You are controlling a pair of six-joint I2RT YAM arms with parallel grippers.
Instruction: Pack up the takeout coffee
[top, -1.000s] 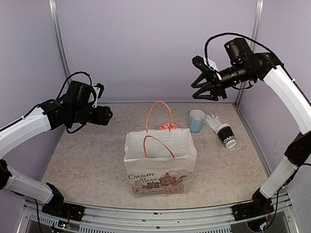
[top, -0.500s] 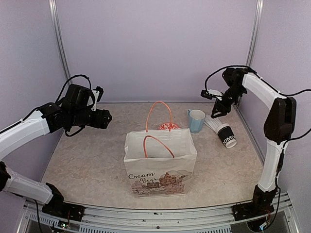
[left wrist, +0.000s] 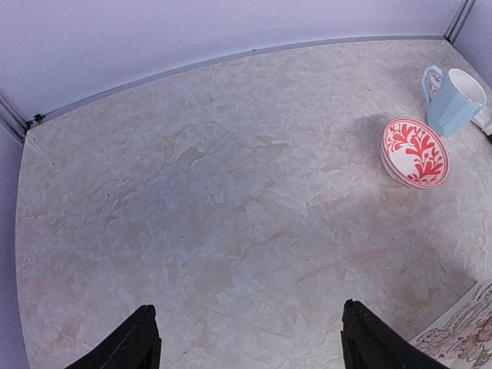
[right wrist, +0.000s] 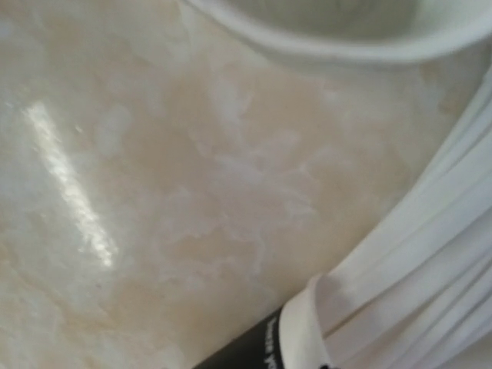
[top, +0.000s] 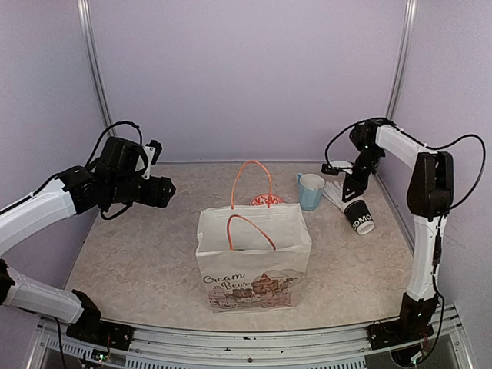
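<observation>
No white takeout cup with a black lid shows in any view; they are hidden or out of view. A white paper bag [top: 254, 261] with orange handles stands open at the table's middle; its corner shows in the left wrist view [left wrist: 461, 330]. My left gripper [top: 165, 190] hovers over the table's left part, jaws wide open and empty [left wrist: 246, 346]. My right gripper [top: 350, 182] is low at the back right, right at the dark cup of white straws [top: 357, 215]. Its fingers do not show in the right wrist view.
The dark cup [right wrist: 254, 346] lies on its side with the straws [right wrist: 415, 284] fanning out. A light blue mug [top: 310, 191] [left wrist: 453, 100] stands beside it. A red-patterned bowl [top: 267, 200] [left wrist: 415, 151] sits behind the bag. Walls close three sides.
My right arm has swung down from high up to the table by the straw cup and mug. My left arm has barely moved.
</observation>
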